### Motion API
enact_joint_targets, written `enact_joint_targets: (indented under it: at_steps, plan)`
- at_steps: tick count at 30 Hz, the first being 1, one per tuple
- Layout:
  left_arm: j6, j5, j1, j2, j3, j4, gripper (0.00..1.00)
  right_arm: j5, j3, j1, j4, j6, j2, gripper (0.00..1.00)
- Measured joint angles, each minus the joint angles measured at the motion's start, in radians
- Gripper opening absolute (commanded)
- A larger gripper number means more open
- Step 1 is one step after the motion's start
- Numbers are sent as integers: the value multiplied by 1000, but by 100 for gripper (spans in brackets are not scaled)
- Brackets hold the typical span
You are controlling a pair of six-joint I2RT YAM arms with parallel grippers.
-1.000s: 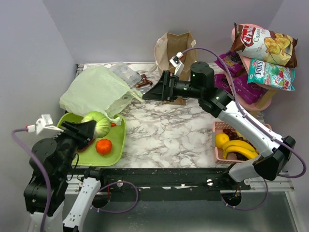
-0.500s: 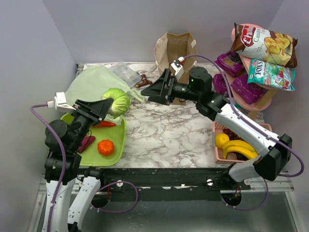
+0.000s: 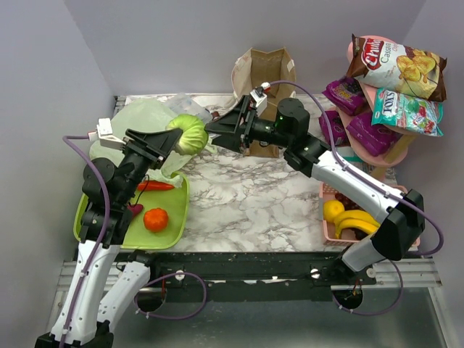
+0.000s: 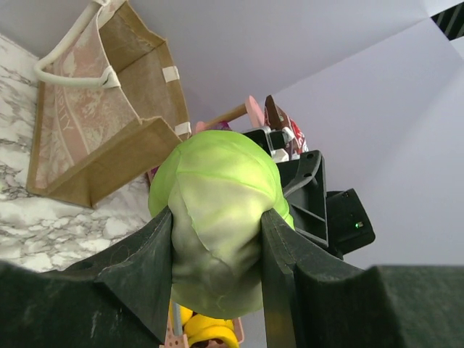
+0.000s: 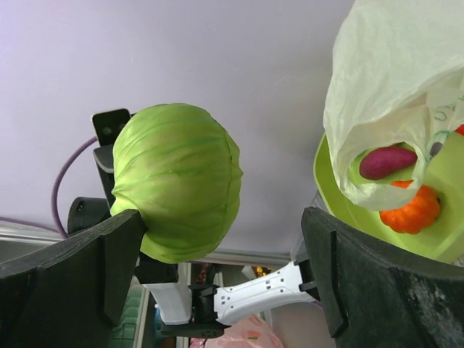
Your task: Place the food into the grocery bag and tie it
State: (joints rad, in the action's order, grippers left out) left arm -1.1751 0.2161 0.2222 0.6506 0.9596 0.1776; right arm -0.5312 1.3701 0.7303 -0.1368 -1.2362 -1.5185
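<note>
Round, veined cabbage (image 3: 190,135); crinkly translucent bag (image 3: 134,125)

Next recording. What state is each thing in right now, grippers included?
cabbage: in the air, gripped.
left gripper: shut on the cabbage.
right gripper: open, holding nothing.
grocery bag: slack on the table, untied.
orange fruit: resting on the green tray.
bananas: lying in the pink basket.
brown paper bag: upright, top open.

Pale green cabbage (image 3: 190,135) aloft beside the crumpled grocery bag (image 3: 135,116).
</note>
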Motion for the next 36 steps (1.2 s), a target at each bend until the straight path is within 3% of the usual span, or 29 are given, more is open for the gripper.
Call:
enact_joint_targets:
  at_steps: [10,25,30,34,36]
  plan:
    - [-21,-82,74,34,0,-94,24,-14,4,-5,-131,-77,-22,100]
    - [-64,-97,113,55,-93,-238,26,-34,-4,-7,-248,-142,-30,94]
    - [-69,-97,113,55,-102,-266,26,-34,-7,-8,-265,-144,-30,75]
    - [-72,-97,116,55,-111,-290,28,-34,-21,-10,-274,-150,-30,68]
    - [-72,-99,120,55,-127,-309,29,-34,-26,-11,-275,-151,-30,58]
